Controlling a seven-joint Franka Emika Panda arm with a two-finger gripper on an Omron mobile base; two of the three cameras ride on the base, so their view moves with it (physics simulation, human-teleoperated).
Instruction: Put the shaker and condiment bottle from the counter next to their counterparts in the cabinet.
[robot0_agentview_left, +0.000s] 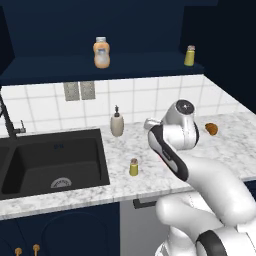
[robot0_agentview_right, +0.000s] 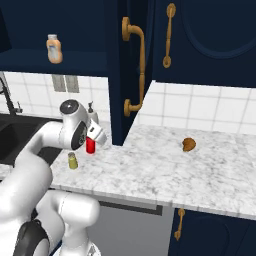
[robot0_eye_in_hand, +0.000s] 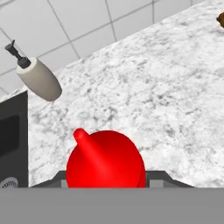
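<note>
Red filled the bottom centre of the hand view: the condiment bottle (robot0_eye_in_hand: 105, 162), seen from above w/ its pointed nozzle tipped up-left, sat right between the dark finger tips, which peeked out at either side of its body. The gripper (robot0_eye_in_hand: 105, 181) was pinched on the bottle; jaws narrow, pressed against its sides. In the right base view the same red bottle (robot0_agentview_right: 90, 145) hung just under the hand (robot0_agentview_right: 96, 134), low over the counter (robot0_agentview_right: 165, 170); whether its base touched the stone couldn't be told.

Beyond the hand, marbled white-grey stone stretched away. A beige pump dispenser (robot0_eye_in_hand: 38, 78) stood near the tiled wall, beside the black sink (robot0_agentview_left: 50, 160).

The shaker (robot0_agentview_left: 133, 167), olive-yellow w/ tan cap, stood upright on the counter near the front edge, just right of the sink and well apart from the gripper's bottle; right base view put it (robot0_agentview_right: 73, 160) just beside and below the hand.

A small brown lump (robot0_agentview_right: 189, 144) lay further right on the stone, apart from everything.

Up in the navy cabinet (robot0_agentview_left: 60, 67) recess, the orange-beige bottle (robot0_agentview_left: 101, 52) w/ pale cap stood at shelf centre, and the pale yellow shaker (robot0_agentview_left: 189, 55) w/ grey cap stood far right on the same shelf.
</note>
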